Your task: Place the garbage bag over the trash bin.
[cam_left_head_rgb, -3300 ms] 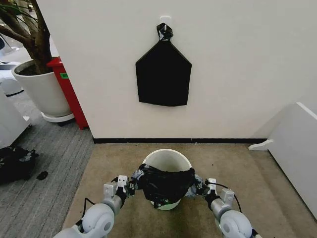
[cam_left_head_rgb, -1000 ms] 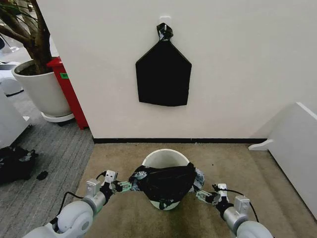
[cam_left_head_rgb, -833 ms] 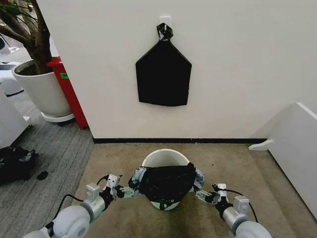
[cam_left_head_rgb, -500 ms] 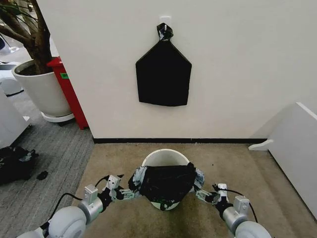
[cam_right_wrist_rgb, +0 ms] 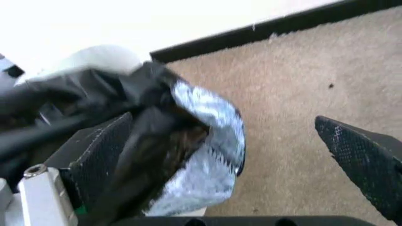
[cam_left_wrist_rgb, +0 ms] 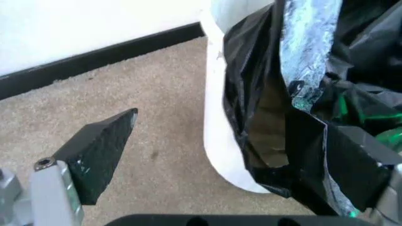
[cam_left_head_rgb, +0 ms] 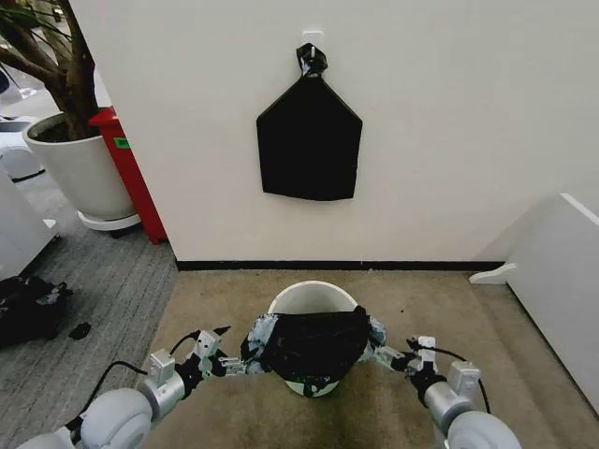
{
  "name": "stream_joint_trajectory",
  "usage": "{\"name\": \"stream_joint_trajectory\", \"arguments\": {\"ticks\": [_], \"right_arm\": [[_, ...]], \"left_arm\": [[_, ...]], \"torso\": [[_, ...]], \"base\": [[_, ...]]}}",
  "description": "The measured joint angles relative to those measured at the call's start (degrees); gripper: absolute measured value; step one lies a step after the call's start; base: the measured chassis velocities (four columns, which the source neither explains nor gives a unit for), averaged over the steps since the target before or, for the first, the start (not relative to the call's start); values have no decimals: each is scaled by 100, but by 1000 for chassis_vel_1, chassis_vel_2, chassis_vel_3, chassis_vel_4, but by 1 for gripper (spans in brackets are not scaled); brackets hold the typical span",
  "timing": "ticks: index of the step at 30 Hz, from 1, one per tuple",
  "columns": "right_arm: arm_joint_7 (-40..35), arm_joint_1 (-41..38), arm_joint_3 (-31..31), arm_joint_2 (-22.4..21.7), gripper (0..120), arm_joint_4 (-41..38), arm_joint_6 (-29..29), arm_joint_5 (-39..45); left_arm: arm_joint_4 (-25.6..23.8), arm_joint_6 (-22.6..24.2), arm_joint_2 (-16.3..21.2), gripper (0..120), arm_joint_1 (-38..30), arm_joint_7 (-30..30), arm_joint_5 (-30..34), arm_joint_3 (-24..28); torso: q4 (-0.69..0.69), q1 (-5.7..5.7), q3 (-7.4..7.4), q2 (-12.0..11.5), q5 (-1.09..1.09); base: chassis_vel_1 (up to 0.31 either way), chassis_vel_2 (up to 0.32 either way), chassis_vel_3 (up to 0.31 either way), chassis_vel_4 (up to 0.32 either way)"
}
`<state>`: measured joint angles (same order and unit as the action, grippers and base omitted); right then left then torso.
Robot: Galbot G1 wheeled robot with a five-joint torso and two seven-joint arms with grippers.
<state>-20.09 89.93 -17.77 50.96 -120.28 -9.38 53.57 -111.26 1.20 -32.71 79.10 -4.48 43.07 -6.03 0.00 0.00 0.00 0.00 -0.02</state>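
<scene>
I am holding my left gripper [cam_left_head_rgb: 227, 367] low on the left side of the trash bin [cam_left_head_rgb: 313, 296], and my right gripper [cam_left_head_rgb: 394, 358] low on its right side, so the bin is sitting squarely between them, about equally near to each. The garbage bag [cam_left_head_rgb: 312, 342] is lying across the near half of the bin's mouth and hanging down its front wall, stretched crosswise from one of my grippers toward the other; the far arc of the white rim is showing bare beyond it.

In the left wrist view my left gripper [cam_left_wrist_rgb: 238, 155] is standing wide open: one finger [cam_left_wrist_rgb: 100, 150] is out over the carpet [cam_left_wrist_rgb: 150, 117], apart from everything, while the other is lying against the bag's film at the bin's side, closed on nothing. In the right wrist view my right gripper [cam_right_wrist_rgb: 232, 155] is also spread wide, with a crumpled corner of the bag [cam_right_wrist_rgb: 201, 141] sitting between the fingers, close to the inner one and well apart from the outer finger [cam_right_wrist_rgb: 364, 155]; I am gripping nothing there.

I am judging that the relation that matters is this: the bag's uncovered edge is lying ahead of both grippers, toward the wall, and its long axis is running straight across between them.
</scene>
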Motion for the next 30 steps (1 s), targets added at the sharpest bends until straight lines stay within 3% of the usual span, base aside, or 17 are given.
{"name": "stream_joint_trajectory", "arguments": {"ticks": [3,9,15,19,25,30], "right_arm": [[-78,-3,-19,-13,100,-58,-37,39],[-164,-117,53,72,100,-10,-106,48],[-169,-95,80,128,100,25,-129,12],[-171,-48,73,144,100,-37,-134,10],[-178,-20,76,204,100,-52,-135,-7],[-171,-26,76,237,100,-34,-135,-8]], "left_arm": [[-4,-92,47,100,30,-146,-4,-2],[182,-786,205,100,11,-1083,-249,-40],[406,-1084,211,100,-76,-1653,-175,-66],[443,-1067,182,100,-52,-1556,-116,-70],[515,-970,48,100,45,-578,54,-211],[458,-956,-21,100,117,-302,249,-478]], "torso": [[0,0,0,0,0],[1,0,0,0,1],[0,0,0,0,1],[0,0,0,0,1],[1,0,0,0,1],[0,0,0,0,1]], "base": [[0,0,0,0],[0,0,0,0],[0,0,0,0],[0,0,0,0],[0,0,0,0],[0,0,0,0]]}}
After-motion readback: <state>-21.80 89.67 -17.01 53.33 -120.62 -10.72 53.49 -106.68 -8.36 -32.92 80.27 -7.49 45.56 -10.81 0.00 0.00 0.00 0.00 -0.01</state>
